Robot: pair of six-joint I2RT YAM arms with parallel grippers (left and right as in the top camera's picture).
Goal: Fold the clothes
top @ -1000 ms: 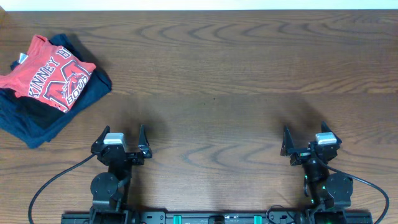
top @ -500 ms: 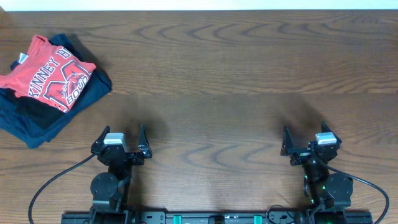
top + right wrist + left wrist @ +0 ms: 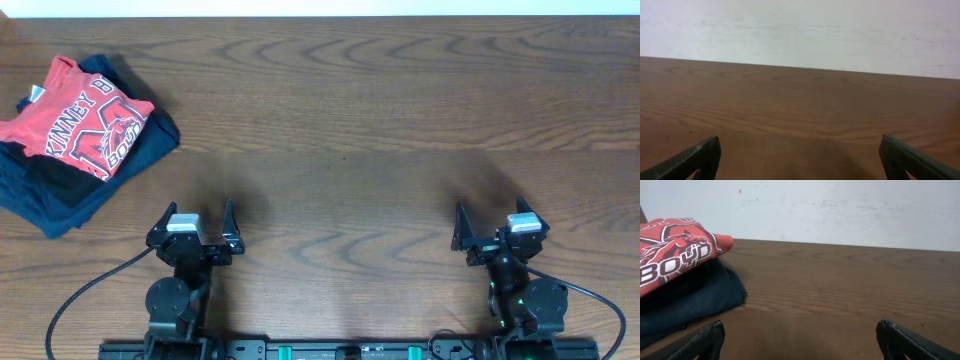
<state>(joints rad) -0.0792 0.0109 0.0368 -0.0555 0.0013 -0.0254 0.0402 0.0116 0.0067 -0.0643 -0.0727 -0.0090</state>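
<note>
**Brown wooden table, pale wall behind**

A dark brown wooden table with wavy grain spreads out ahead of the left gripper and the right gripper, and to either side of them. Beyond its far edge, straight ahead of both, stands a plain whitish wall, faintly scuffed. The light is even, with soft shadows on the wood just ahead of each gripper.

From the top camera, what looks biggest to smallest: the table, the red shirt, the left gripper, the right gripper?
1. table
2. red shirt
3. left gripper and right gripper look the same size, so they tie.
</note>
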